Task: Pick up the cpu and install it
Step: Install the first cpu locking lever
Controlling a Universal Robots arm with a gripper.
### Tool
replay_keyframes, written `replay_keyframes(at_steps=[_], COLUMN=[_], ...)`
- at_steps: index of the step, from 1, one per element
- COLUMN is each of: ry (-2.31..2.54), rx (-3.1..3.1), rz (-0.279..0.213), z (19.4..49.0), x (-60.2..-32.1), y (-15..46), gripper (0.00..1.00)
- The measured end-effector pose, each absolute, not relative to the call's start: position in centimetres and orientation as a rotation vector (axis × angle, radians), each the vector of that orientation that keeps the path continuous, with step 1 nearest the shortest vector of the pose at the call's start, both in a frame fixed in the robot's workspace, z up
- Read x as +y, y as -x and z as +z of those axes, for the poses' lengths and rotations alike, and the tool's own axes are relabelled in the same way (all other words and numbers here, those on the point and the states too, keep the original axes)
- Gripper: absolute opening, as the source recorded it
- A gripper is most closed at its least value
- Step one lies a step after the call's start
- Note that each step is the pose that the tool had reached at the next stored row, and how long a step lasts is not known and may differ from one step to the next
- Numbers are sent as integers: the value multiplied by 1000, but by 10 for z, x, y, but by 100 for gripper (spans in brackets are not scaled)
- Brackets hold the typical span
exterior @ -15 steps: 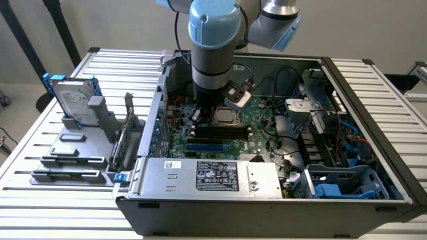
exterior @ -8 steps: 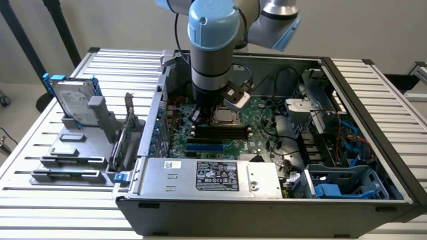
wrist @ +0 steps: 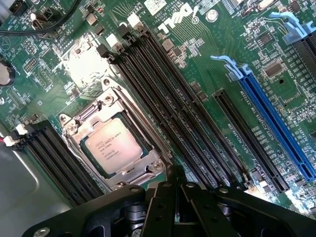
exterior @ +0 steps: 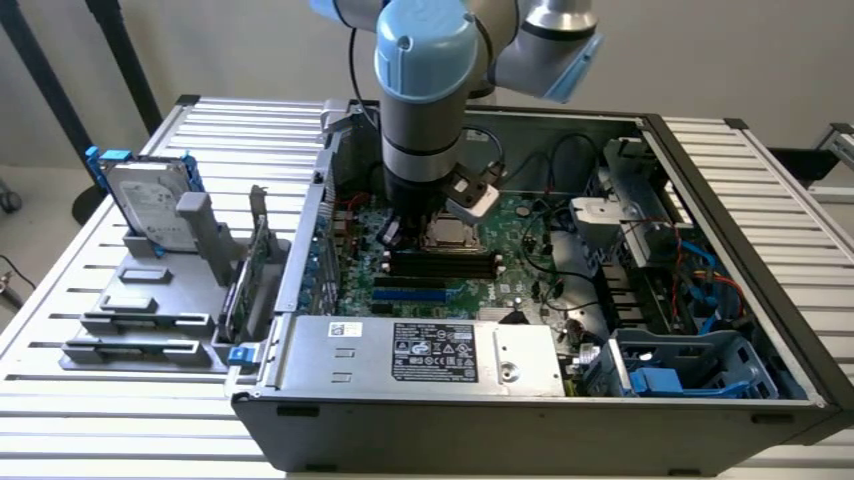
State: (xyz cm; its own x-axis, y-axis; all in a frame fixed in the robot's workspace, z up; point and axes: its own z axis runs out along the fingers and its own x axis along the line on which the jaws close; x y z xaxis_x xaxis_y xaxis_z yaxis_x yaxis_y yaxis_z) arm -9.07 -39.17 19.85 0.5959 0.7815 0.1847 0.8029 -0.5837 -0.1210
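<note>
Inside motherboard socket (wrist: 116, 148): cpu (wrist: 111, 145), seated; light, stiff, fragile, slick-topped, best gripped by opposite edges. Just beside socket: gripper (wrist: 175, 197), pressed together, empty.

1. An open computer case (exterior: 534, 400) fills the frame's centre.
2. A hard drive (exterior: 144, 205) in a blue frame stands upright at upper left.
3. A grey fixture (exterior: 140, 325) sits lower left.
4. A blue expansion slot (wrist: 276, 126) runs diagonally at the wrist picture's right.

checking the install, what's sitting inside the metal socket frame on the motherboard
The cpu lies flat inside the socket frame, silver top up, with the frame's edges around it. The socket contacts underneath are covered by the chip.
</note>
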Motion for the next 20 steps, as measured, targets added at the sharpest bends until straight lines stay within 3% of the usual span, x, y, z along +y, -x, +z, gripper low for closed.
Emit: replay_keyframes(at_steps=[11, 20], ry=[2646, 2643], rx=[-1328, -1355], rz=[-154, -138], z=[218, 234], x=[-390, -370], y=[91, 92], gripper=[11, 11])
